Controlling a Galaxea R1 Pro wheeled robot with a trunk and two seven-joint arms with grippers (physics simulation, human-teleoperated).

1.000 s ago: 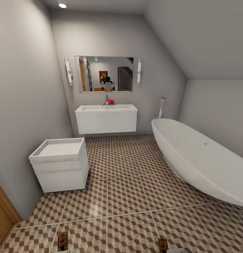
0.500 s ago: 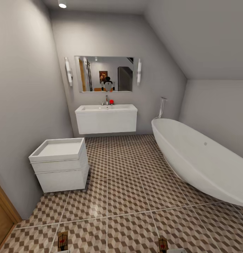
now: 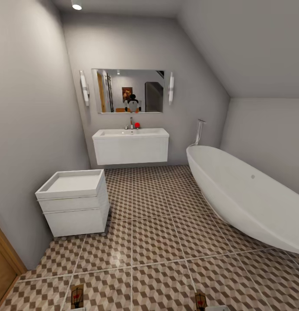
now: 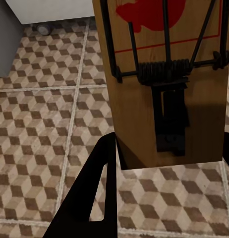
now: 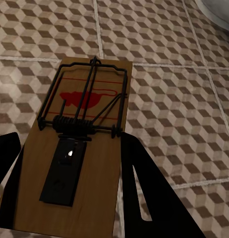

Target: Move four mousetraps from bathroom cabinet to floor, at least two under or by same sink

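Left gripper (image 4: 144,163): I see one dark finger (image 4: 92,198) pressed to the near edge of a mousetrap (image 4: 164,89). The opposite finger shows at the right edge of the picture, beside the board. I judge the jaws clamped on this trap, which hangs above the bathroom floor (image 4: 40,124).

Right gripper (image 5: 70,188): two dark fingers (image 5: 144,193) flank a second mousetrap (image 5: 80,148), one on each long side, both touching the board. Jaws are closed onto it. The trap is tilted over the tiles, red spot and wire frame facing the camera.

Mousetraps in head view: I see the left one (image 3: 77,296) and the right one (image 3: 200,300) at the bottom edge of the picture, well apart, both over the cube-patterned tiles.

Sink (image 3: 131,133): white basin with chrome faucet on the wall-hung vanity at the far wall, under a mirror (image 3: 128,91). A small red object (image 3: 137,125) sits on its rim. A gap shows between the vanity's underside and the floor.

Edges, left: a square white cabinet (image 3: 74,203) stands against the left wall, near the left trap's side. An orange-brown wooden edge (image 3: 2,263) shows at the lower left corner.

Edges, right: the white bathtub (image 3: 249,198) runs along the right wall and overhangs the tiles.

Open room: a broad lane of bare tile lies between cabinet and tub, straight up to the sink.
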